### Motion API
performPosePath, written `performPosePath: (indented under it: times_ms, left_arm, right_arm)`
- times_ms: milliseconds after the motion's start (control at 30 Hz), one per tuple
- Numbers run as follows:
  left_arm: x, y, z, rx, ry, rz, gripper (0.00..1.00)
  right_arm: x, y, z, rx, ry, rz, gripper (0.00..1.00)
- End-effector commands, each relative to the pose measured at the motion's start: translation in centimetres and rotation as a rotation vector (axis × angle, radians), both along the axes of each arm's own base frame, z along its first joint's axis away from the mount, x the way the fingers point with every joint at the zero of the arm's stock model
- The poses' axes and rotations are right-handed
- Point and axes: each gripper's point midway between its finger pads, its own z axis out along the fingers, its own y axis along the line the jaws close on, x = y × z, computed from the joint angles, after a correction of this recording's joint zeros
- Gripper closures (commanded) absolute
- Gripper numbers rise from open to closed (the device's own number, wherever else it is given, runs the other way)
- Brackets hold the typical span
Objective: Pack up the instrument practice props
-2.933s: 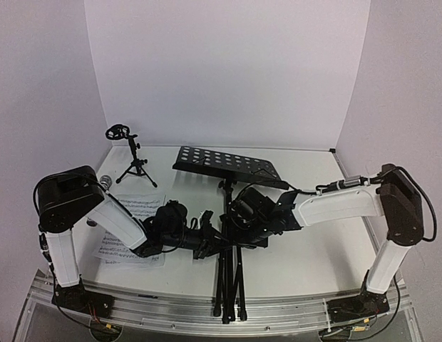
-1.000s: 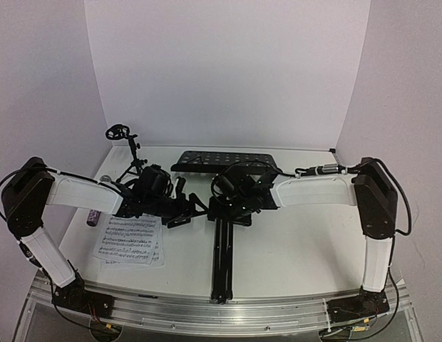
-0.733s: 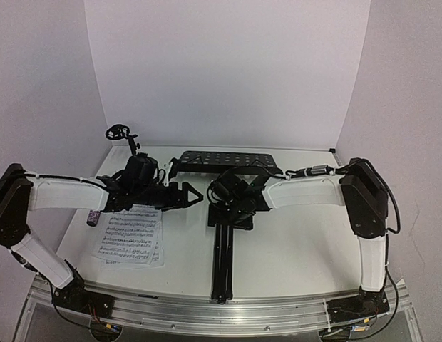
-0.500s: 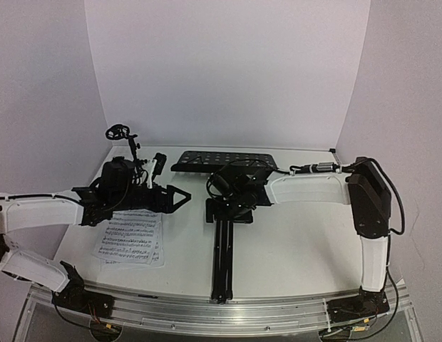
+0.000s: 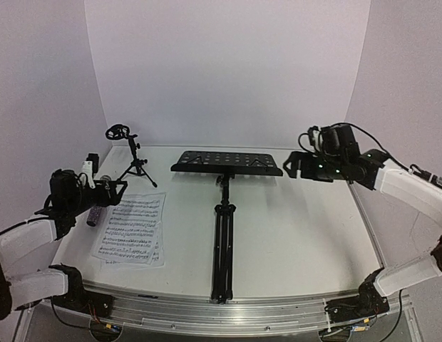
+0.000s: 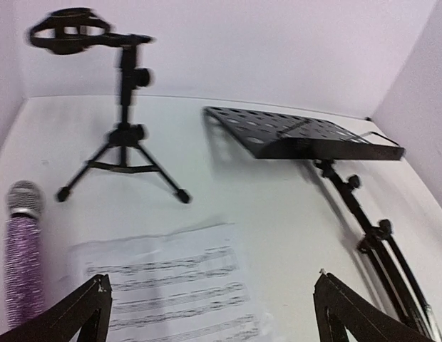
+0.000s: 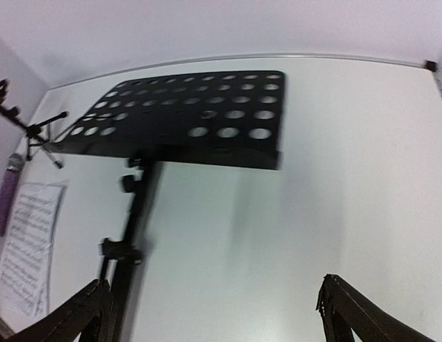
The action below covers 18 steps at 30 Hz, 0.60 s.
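Your left gripper [image 6: 211, 281] has its jaws spread wide and holds nothing. It hangs well up in the air at the left side of the table [image 5: 299, 228]. Your right gripper [image 7: 214, 281] is spread wide too, with nothing in it, up in the air at the far right.

The left wrist view shows you the small things up close. The glittery purple microphone [image 6: 23, 249] lies flat on the left, with its grey head pointing far. The sheet-music pages [image 6: 171, 274] lie flat just to its right; you cannot tell if the two touch. Behind them, at the far left, the small mic stand [image 6: 121, 135] stands upright on its three legs.

The right wrist view looks down on the music stand [image 7: 196, 117] and shows the holes in its black desk and the shadow under it. Only the top view shows you the whole stand. Its desk is in the middle, toward the far side, and its long pole runs to the near edge with the legs folded together. It sits between your two grippers, well apart from both.
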Motion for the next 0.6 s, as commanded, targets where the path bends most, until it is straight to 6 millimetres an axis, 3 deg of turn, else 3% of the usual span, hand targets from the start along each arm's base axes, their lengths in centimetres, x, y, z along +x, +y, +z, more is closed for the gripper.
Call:
performPosePath:
  times_ms: [0,100,167,333,433,567]
  left_arm:
    - [-0.5,6.1,1.5,0.055,-0.115,0.147,0.00]
    - [-1.1,9.2,0.9,0.093,-0.111,0.241,0.00]
    - [-1.8,9.7,-0.7,0.116,-0.079,0.251,0.00]
    - [-2.6,10.7,-3.3,0.173,-0.039,0.273,0.00]
    - [-2.7,11.6,-3.9,0.167,-0.029,0.328,0.00]
    - [-2.8,11.1,-4.3,0.132,-0.022,0.304,0.00]
  right_arm:
    - [0.4,-8.2,-5.0,-0.102,-0.022,-0.085,0.02]
    - [0.5,-13.1,-5.9,-0.072,-0.121,-0.192,0.02]
    - [0.6,-15.4,-6.5,-0.068,-0.185,-0.236,0.02]
    - [-0.3,-17.5,-8.1,-0.154,-0.289,-0.273,0.02]
    - [-0.9,-17.6,-9.1,-0.135,-0.302,-0.284,0.02]
    - [-1.5,-18.2,-10.0,-0.131,-0.313,-0.320,0.02]
